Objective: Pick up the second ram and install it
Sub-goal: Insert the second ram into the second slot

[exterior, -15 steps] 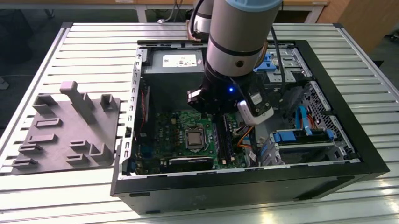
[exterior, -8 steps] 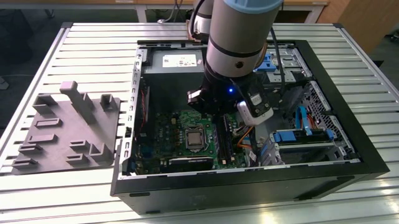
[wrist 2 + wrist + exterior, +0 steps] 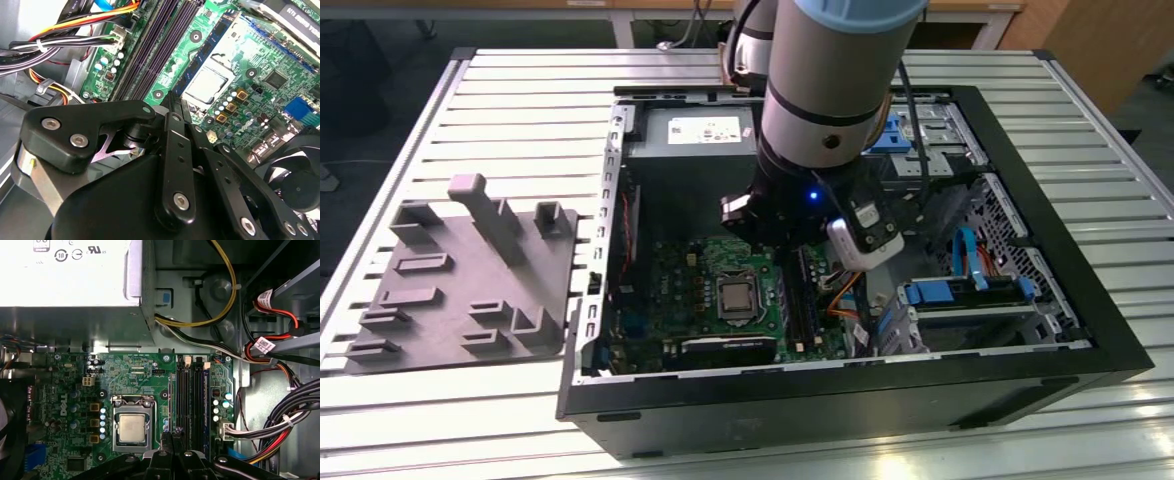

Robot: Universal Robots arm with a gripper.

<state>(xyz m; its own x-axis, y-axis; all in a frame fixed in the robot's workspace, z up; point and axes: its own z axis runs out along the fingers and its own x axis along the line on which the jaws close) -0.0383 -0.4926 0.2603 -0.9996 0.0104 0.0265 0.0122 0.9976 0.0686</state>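
Second ram may jam if the narrow-closed gripper (image 3: 172,100) strays off the slots (image 3: 803,300), exterior view's three o'clock from the processor (image 3: 738,297).

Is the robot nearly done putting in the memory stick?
Partly, it seems. The gripper hangs inside the case, jaws together, just over the slots beside the processor, so it is at the right spot. I cannot tell whether the stick is seated in a slot yet.

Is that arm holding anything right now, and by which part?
Cannot tell. The gripper hangs over the green board by the black slots; any load is hidden.
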